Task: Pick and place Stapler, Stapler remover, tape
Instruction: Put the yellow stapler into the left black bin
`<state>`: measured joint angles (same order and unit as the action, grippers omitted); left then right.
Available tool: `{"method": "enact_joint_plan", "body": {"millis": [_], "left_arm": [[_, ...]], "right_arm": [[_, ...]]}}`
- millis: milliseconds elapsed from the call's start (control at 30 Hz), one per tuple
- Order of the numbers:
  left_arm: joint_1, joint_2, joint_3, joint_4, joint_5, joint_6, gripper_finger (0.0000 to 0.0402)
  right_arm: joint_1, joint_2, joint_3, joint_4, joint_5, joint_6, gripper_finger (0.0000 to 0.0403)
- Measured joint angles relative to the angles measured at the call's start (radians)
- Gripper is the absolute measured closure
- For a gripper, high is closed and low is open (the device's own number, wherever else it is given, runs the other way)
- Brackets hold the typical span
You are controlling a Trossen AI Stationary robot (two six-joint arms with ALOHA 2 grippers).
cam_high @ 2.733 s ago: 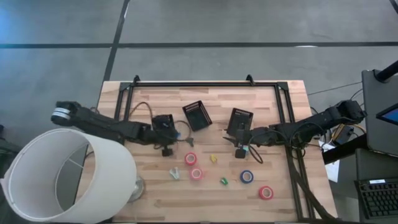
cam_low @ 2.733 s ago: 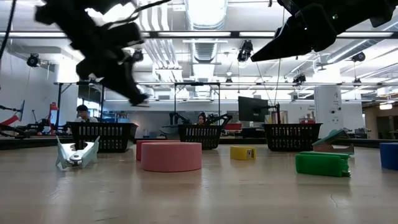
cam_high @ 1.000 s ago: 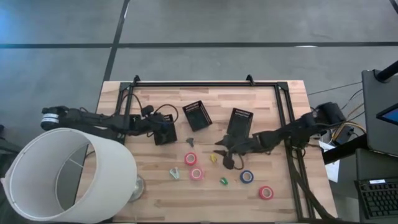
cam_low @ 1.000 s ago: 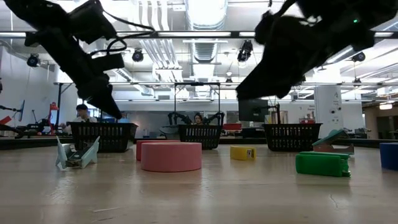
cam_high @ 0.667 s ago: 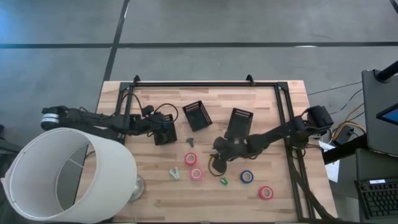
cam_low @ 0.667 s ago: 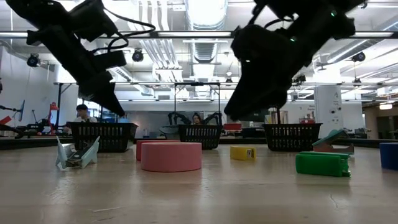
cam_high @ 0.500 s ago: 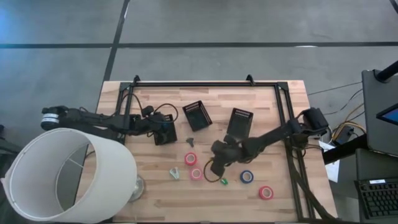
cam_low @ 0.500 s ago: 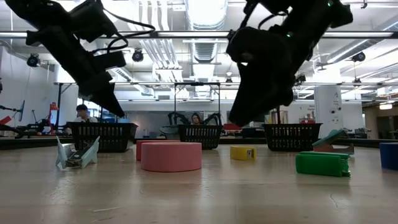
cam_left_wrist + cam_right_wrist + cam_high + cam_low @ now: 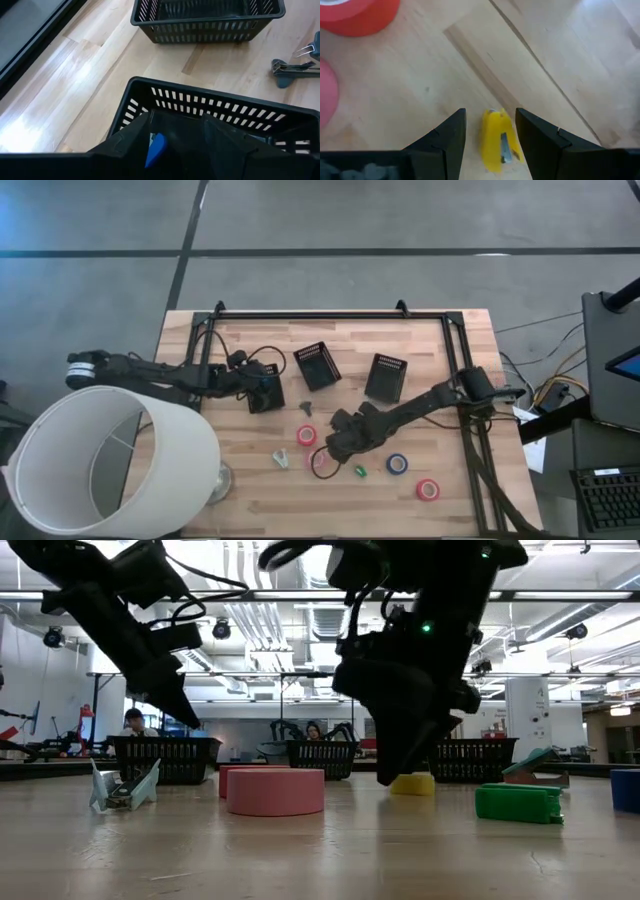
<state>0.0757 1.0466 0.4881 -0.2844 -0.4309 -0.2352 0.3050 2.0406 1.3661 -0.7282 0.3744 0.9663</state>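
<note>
My right gripper is open and low over the table, its fingers on either side of a small yellow stapler without touching it; in the high view the gripper hides the stapler. Two pink tape rolls lie just left of it, a blue roll and a red roll to its right. A green stapler lies near them. A silver staple remover and a grey one rest on the table. My left gripper is open above a black mesh bin that holds a blue object.
Two more black mesh bins stand at the table's middle. A black frame runs along the far edge and both sides. A large white lamp shade covers the near left corner.
My right gripper has gone toward the table's left and near edge and come down, from beside the right-hand black bin to over the yellow stapler, which now lies between its open fingers.
</note>
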Motion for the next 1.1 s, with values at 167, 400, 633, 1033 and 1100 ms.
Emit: {"method": "enact_joint_plan", "body": {"millis": [167,400,633,1033,1100], "left_arm": [[0.0,0.0,0.0,0.0,0.0,0.0,0.0221],[0.0,0.0,-0.001,-0.001,0.001,0.0,0.0223],[0.001,0.0,-0.001,0.0,0.001,0.0,0.0225],[0.001,0.0,-0.001,0.0,0.001,0.0,0.0225],[0.001,0.0,-0.001,0.0,0.001,0.0,0.0225]], "right_arm": [[0.0,0.043,0.036,0.001,0.0,-0.015,0.0234],[0.0,0.043,0.027,0.004,-0.003,-0.056,0.024],[0.005,0.038,0.028,-0.052,-0.038,-0.135,0.0278],[0.002,0.038,0.047,-0.111,-0.151,-0.382,0.025],[-0.002,0.038,0.057,-0.136,-0.176,-0.409,0.0239]]}}
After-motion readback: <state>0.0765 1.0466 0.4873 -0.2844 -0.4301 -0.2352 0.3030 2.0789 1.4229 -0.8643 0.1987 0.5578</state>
